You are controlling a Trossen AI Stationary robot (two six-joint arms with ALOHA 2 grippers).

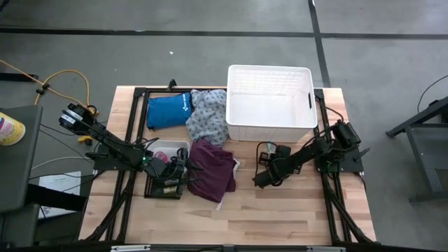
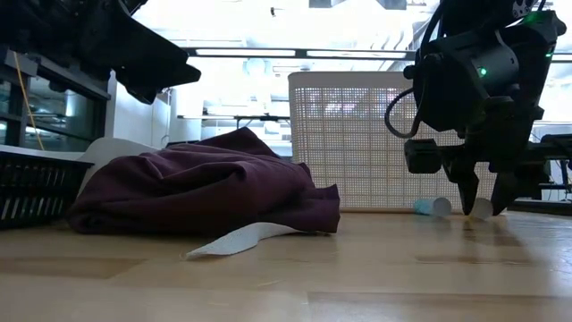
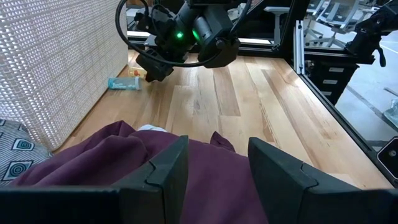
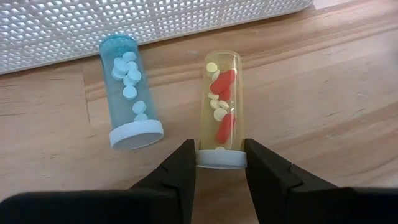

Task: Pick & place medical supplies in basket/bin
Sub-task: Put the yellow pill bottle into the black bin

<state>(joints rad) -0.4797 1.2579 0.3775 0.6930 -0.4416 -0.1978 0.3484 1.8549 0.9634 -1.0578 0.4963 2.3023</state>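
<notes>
Two vials lie on their sides on the wood in front of the white lattice basket (image 1: 269,98): a blue vial (image 4: 130,93) of white pills and a yellow vial (image 4: 221,106) of red and pale pills. My right gripper (image 4: 221,168) is shut on the yellow vial. A maroon garment (image 1: 210,168) lies heaped at the table's middle, and a grey-patterned one (image 1: 206,115) lies behind it. My left gripper (image 3: 217,168) hovers open over the maroon garment's left edge, with nothing between its fingers. My right gripper pinches the yellow vial's white cap (image 4: 221,158) between its two fingers, one on each side of the cap. The fingers slant down from above, in line with the vial's length. The vial lies flat on the table, its closed end toward the basket.
A black mesh crate (image 1: 164,185) and a small white tray (image 1: 168,148) sit under my left arm. A blue pouch (image 1: 168,110) lies at the far left. A white paper strip (image 2: 241,240) sticks out from under the maroon garment. Bare wood stretches along the table's near edge.
</notes>
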